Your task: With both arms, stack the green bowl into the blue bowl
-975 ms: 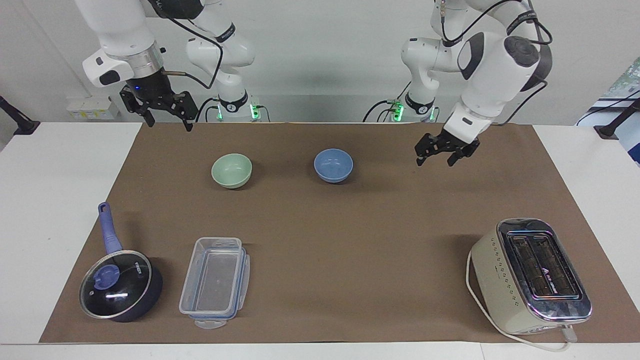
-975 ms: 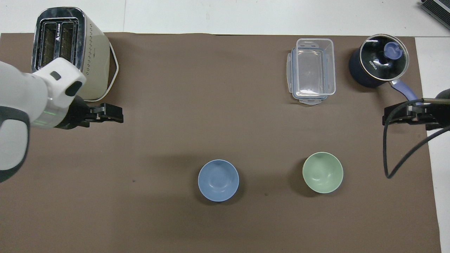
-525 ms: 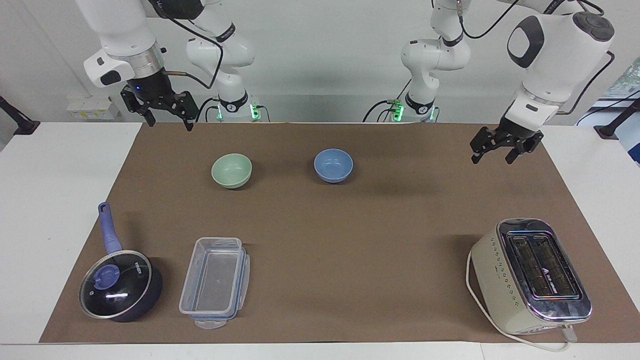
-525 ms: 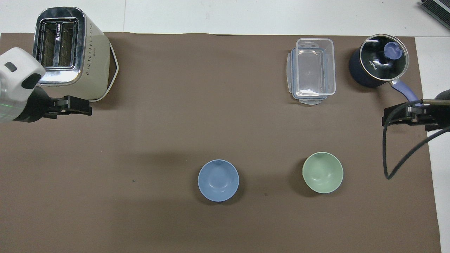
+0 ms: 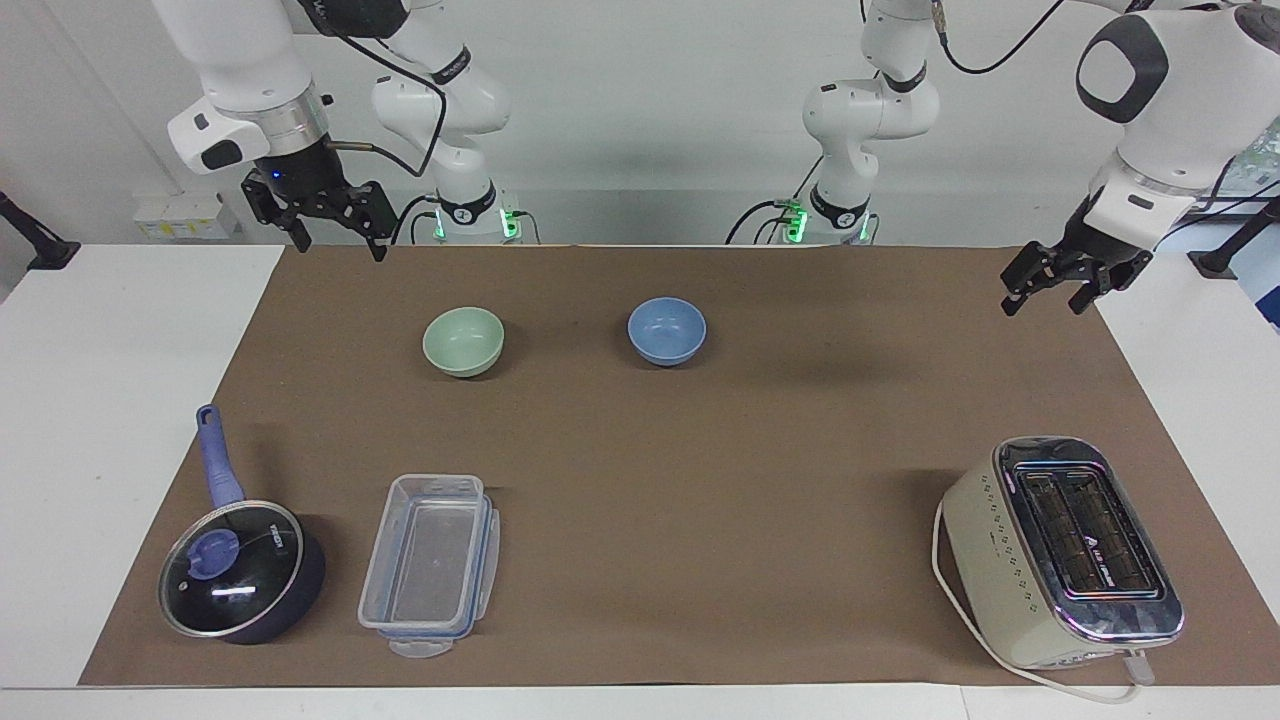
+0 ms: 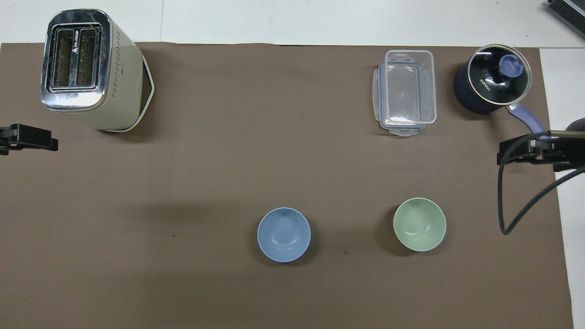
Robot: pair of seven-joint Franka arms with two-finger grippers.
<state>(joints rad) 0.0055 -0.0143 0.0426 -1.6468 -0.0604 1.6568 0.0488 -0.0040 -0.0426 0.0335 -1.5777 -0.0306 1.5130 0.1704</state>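
Note:
The pale green bowl and the light blue bowl sit upright and apart on the brown mat, side by side, the green one toward the right arm's end. Both are empty. My left gripper hangs open in the air over the mat's edge at the left arm's end, well away from the blue bowl. My right gripper hangs open over the mat's corner at the right arm's end, apart from the green bowl. Neither holds anything.
A cream toaster stands farther from the robots at the left arm's end. A clear plastic container and a dark lidded saucepan with a blue handle lie farther out than the green bowl.
My left gripper has swung out to the left arm's end of the mat, still open. The right arm and both bowls have stayed put.

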